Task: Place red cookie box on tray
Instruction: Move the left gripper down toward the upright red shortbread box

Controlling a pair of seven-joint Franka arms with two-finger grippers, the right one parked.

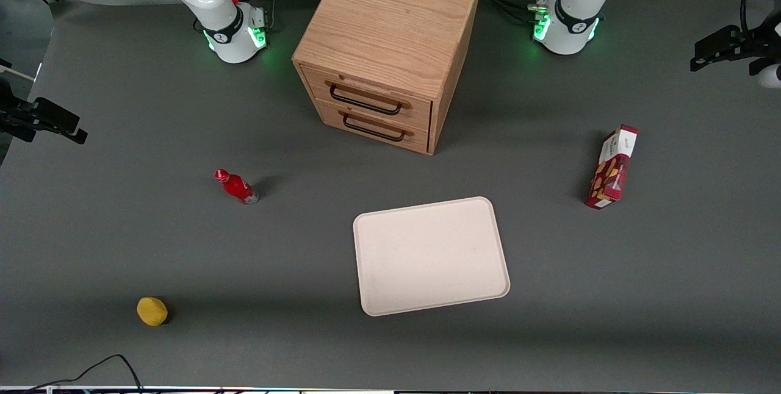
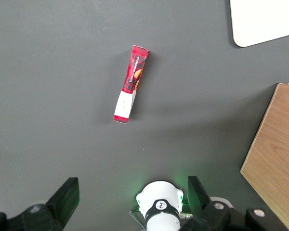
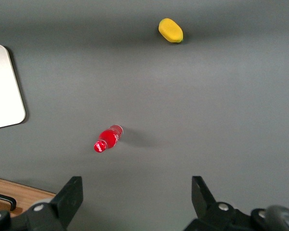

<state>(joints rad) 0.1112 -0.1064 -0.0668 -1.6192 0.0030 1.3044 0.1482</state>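
Front view shows nothing done yet: the tray lies bare in front of the wooden drawer cabinet, the red cookie box stands untouched on the table toward the working arm's end, and the gripper hovers high above it, jaws wide apart.

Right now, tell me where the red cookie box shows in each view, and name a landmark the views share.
Front view: red cookie box stands on the table toward the working arm's end, apart from the tray.
Left wrist view: box below the open pincer.
Right wrist view: not in it.
Shared landmark: the tray, its corner visible.
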